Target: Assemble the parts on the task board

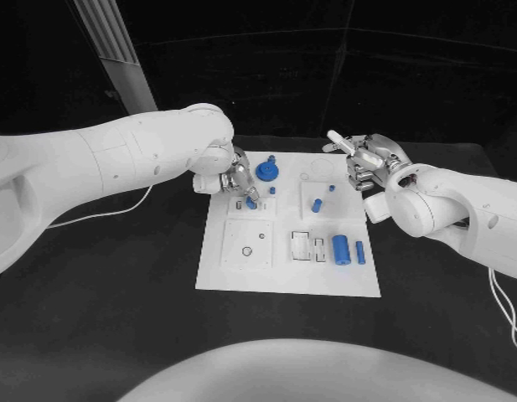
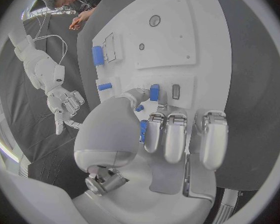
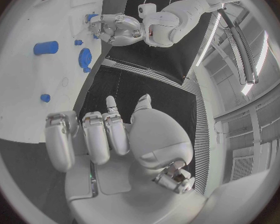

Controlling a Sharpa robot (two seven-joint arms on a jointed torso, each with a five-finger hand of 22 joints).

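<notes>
Reaching over the far-left part of the task board (image 1: 288,276), the left hand (image 1: 232,174) has its fingers curled down around a small blue peg (image 1: 251,202) standing at the board's surface; the left wrist view shows a blue piece (image 2: 144,131) pinched between thumb and fingers, so the hand holds it. Just beside that hand, toward the board's far edge, stands a blue gear-like part (image 1: 268,172). Mid-board, a short blue pin (image 1: 316,204) lies tilted, with a tiny blue stub (image 1: 271,190) near it and another small blue piece (image 1: 329,188) toward the far right. On the near right of the board a thick blue cylinder (image 1: 342,249) lies beside a thin blue rod (image 1: 359,250); empty slots sit just left of them.

Right hand (image 1: 370,163) hovers off the board's far-right corner, above the black counter (image 1: 113,268). Its fingers are apart and loosely extended, nothing between them, as the right wrist view confirms (image 3: 109,134). The two hands are well apart, the gear between them.
</notes>
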